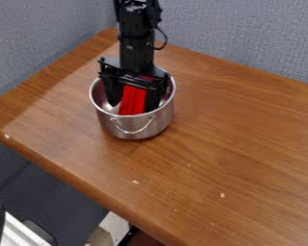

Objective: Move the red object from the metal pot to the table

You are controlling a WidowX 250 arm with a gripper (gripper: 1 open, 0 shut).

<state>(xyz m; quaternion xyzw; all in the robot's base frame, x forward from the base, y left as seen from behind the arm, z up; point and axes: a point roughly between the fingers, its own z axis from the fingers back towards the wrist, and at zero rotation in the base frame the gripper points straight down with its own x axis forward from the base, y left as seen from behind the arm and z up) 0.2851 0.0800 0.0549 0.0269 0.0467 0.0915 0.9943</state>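
The metal pot [134, 119] stands on the table [221, 163], left of centre toward the back, its wire handle hanging down the front. Inside it the red object [134, 99] leans upright, its top near the rim. My gripper [132, 85] reaches straight down into the pot from above. Its black fingers [105, 82] stand wide apart, open, one on each side of the red object. Whether they touch it is hidden by the pot wall.
A grey fabric wall runs behind the table at the back and left. The table's front edge drops off to the floor at lower left, where cables lie. Small pale specks dot the wood near the front.
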